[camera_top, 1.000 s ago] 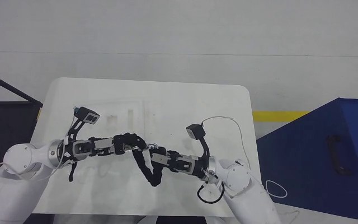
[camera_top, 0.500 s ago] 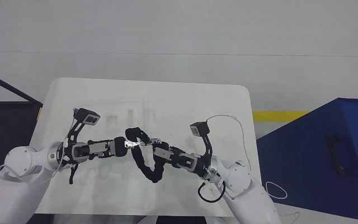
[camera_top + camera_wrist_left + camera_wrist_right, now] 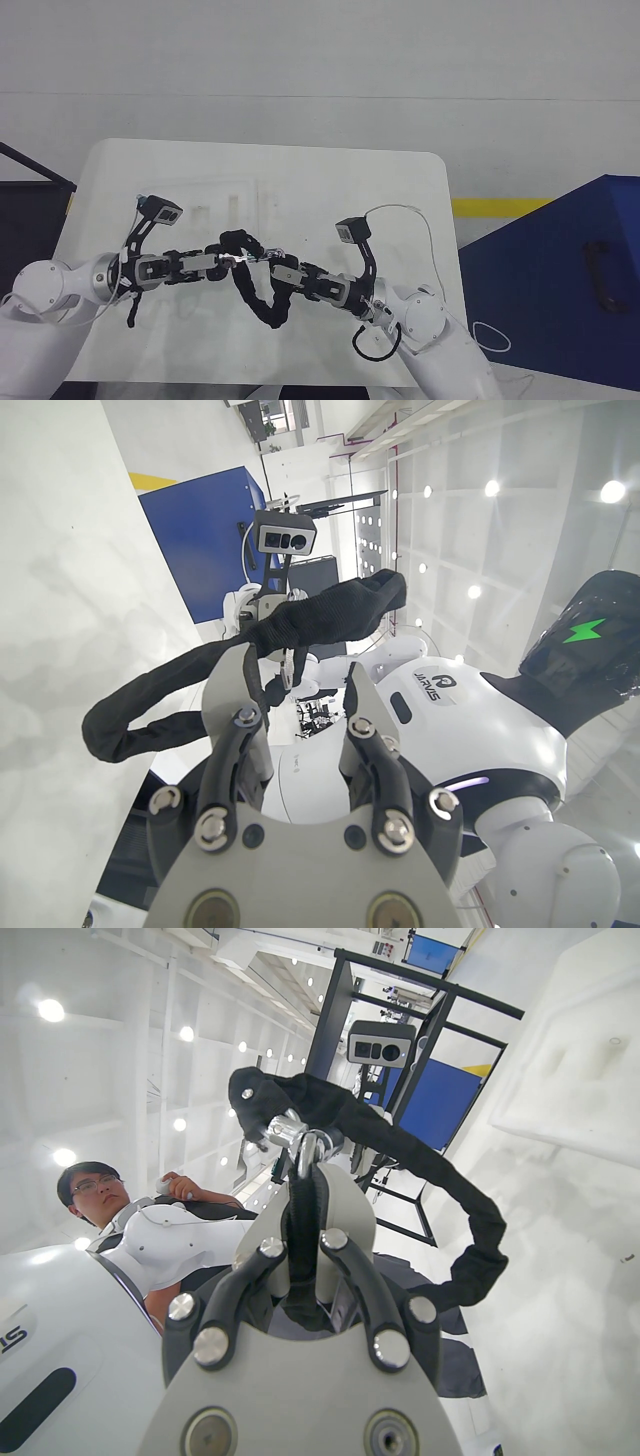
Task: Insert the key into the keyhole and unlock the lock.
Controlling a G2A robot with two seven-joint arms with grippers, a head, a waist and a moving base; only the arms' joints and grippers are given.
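Observation:
A black fabric-sleeved chain lock (image 3: 262, 305) hangs in a loop above the white table (image 3: 400, 200) between both arms. My right gripper (image 3: 306, 1172) is shut on one sleeved end, just below the metal link and the silver lock cylinder (image 3: 286, 1127). In the top view the right gripper (image 3: 274, 268) meets the left gripper (image 3: 228, 262) at mid-table. My left gripper (image 3: 296, 657) is open, its fingers (image 3: 231, 685) just short of the lock's sleeve (image 3: 325, 615). A small silver toothed piece, apparently the key (image 3: 286, 666), hangs from the sleeve just past the fingertips.
The white foam table top has shallow recesses (image 3: 232, 205) at the back, behind the arms. Bare table lies to the right and front. A blue cabinet (image 3: 560, 270) stands on the floor beyond the table's right edge.
Both grippers have shifted slightly toward each other. The lock's upper end is still in an arch between them. Little has moved in the last half second.

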